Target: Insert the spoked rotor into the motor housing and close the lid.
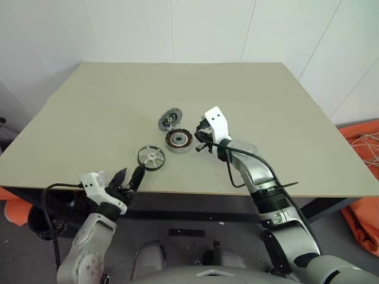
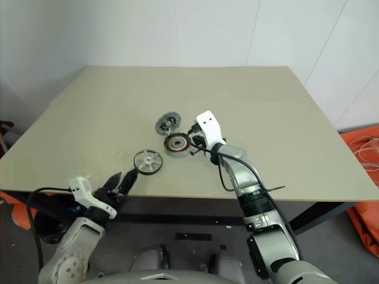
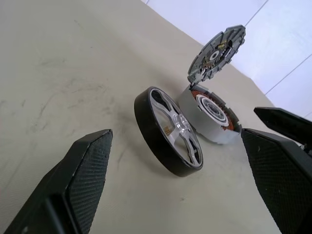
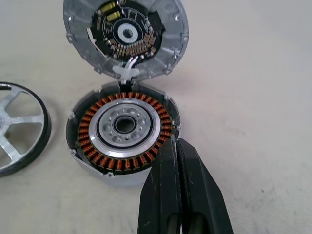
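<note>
Spoked rotor (image 1: 151,157) lies flat on the bench (image 1: 89,112) beside the motor housing (image 1: 178,141); looks rigid, weighty metal, best pinched across its dark rim. Left claw (image 1: 129,178) gapes near it; right claw (image 4: 176,161) is pressed together at the housing's edge.

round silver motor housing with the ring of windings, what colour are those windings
Copper-orange windings inside the silver motor housing, clearest in the right wrist view.

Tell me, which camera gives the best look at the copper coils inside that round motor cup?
The right wrist view: it looks straight down into the motor housing, showing the full copper ring around the pale centre. The left wrist view sees it side-on, partly hidden behind the spoked rotor. Both eye views show it small, mid-table.
</note>
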